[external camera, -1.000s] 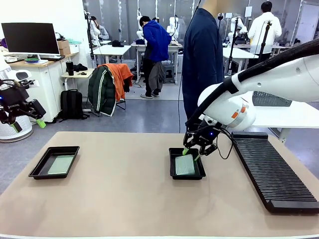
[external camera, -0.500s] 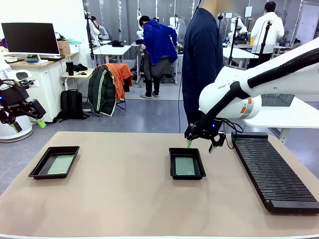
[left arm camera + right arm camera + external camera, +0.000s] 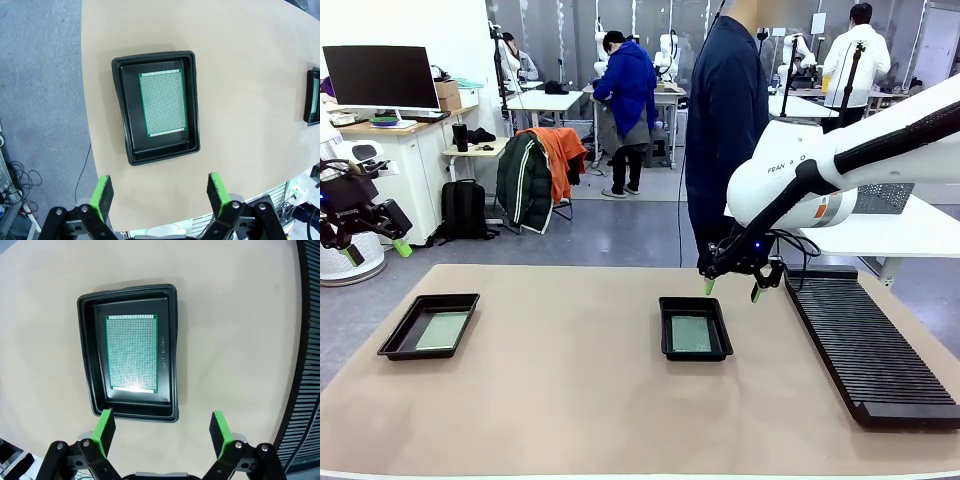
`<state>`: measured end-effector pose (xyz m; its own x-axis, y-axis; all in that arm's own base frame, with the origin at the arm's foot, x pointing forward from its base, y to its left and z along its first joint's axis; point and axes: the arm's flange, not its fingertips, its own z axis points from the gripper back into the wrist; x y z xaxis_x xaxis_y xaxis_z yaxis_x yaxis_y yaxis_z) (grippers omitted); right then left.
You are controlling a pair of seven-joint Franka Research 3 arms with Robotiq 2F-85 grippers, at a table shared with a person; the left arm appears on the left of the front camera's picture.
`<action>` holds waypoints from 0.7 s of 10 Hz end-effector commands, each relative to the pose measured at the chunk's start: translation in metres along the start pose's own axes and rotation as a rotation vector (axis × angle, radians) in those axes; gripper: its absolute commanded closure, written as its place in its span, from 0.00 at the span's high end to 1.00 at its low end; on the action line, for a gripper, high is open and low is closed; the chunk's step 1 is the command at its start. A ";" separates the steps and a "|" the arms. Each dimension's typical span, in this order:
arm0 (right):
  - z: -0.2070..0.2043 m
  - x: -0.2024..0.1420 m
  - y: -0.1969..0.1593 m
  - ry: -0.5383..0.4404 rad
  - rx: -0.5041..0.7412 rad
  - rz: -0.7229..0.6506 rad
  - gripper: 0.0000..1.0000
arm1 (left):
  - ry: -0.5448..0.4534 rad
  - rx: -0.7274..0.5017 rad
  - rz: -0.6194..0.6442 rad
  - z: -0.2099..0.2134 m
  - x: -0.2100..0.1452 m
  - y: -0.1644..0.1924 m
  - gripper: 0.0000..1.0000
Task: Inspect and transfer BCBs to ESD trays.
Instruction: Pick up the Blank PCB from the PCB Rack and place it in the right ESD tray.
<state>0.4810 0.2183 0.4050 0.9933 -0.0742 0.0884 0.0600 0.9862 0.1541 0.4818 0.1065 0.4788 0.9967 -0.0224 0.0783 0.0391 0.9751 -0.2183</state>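
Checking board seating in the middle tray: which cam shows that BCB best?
Right wrist view: it looks straight down on the BCB lying flat inside the middle tray, hole grid and edges sharp. The front view shows it small and foreshortened; the left wrist view catches just a cropped sliver at the frame edge.

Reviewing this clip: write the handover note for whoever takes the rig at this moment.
Left gripper: open, empty, off the table's left edge.
Right gripper: open, empty, above the table between the middle tray and the slotted rack.
Left tray holds one board; the middle tray holds the other board, lying flat.
Done: both boards are in trays.
Left: no loose boards in view; the rack looks empty.
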 end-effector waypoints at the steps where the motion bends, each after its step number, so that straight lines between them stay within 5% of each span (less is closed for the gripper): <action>1: -0.001 0.000 0.002 0.002 0.003 0.001 1.00 | -0.007 -0.018 -0.010 -0.001 -0.001 0.001 1.00; 7: -0.001 0.000 0.002 0.002 0.003 0.001 1.00 | -0.007 -0.018 -0.010 -0.001 -0.001 0.001 1.00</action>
<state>0.4811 0.2184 0.4047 0.9934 -0.0744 0.0877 0.0602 0.9862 0.1544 0.4818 0.1065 0.4788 0.9967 -0.0224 0.0783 0.0391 0.9751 -0.2183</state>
